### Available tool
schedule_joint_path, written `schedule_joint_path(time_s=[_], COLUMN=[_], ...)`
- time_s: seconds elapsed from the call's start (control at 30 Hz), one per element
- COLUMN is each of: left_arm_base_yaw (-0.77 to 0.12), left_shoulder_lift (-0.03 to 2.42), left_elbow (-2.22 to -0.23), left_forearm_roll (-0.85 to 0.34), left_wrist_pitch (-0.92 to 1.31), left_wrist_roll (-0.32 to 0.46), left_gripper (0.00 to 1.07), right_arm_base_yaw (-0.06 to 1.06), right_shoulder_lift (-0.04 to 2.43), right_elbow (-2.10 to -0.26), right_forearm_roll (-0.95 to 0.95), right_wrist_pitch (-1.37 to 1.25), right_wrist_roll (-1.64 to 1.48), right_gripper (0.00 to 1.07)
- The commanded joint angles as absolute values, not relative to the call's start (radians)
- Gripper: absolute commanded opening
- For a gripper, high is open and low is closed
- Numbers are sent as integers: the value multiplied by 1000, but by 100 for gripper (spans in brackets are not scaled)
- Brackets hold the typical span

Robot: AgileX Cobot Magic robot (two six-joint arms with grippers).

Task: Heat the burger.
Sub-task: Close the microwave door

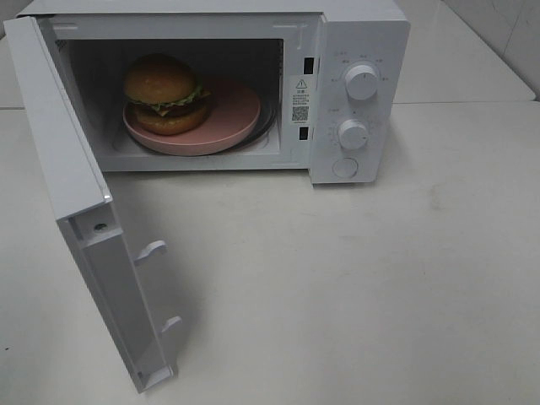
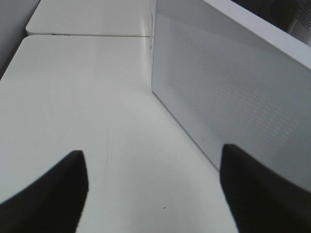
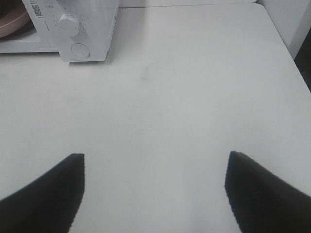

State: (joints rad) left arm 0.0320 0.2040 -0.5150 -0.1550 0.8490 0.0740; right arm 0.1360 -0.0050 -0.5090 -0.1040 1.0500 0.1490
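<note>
The burger (image 1: 164, 93), with a shiny brown bun and dark filling, sits on a pink plate (image 1: 232, 118) inside the white microwave (image 1: 359, 34). The microwave door (image 1: 59, 143) stands swung wide open toward the front left. Neither gripper shows in the high view. In the left wrist view my left gripper (image 2: 153, 160) is open over bare table, with the door's perforated panel (image 2: 243, 87) close beside one finger. My right gripper (image 3: 155, 158) is open and empty over the table, well back from the microwave's control panel (image 3: 92, 29); a sliver of the plate (image 3: 12, 22) shows there.
The control panel carries two knobs (image 1: 361, 82) (image 1: 352, 134) and a round button (image 1: 344, 167). The white table (image 1: 354, 287) stretches in front and to the right of the microwave. A seam between table tops (image 2: 87, 34) runs behind the door.
</note>
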Motion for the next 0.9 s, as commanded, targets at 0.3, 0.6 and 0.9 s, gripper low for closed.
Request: schedule_joint_path(time_s=[0.3,0.6,0.9], left_arm_base_yaw=[36,36,36], left_shoulder_lift=[491,701,937], left_elbow=[-492,-426,-291], left_forearm_roll=[-152,-149,-101], left_wrist_pitch=[496,100,-396], left_wrist_roll=[71,115,130], left_gripper=[0,0,0], right_arm_base_yaw=[129,129,129], right_shoulder_lift=[-31,-31,-31], right_elbow=[-509,-509,-509], right_forearm_roll=[-108,-108,-108], right_wrist_pitch=[1039,1039,1039], right_wrist_roll=[135,135,135], right_gripper=[76,76,76])
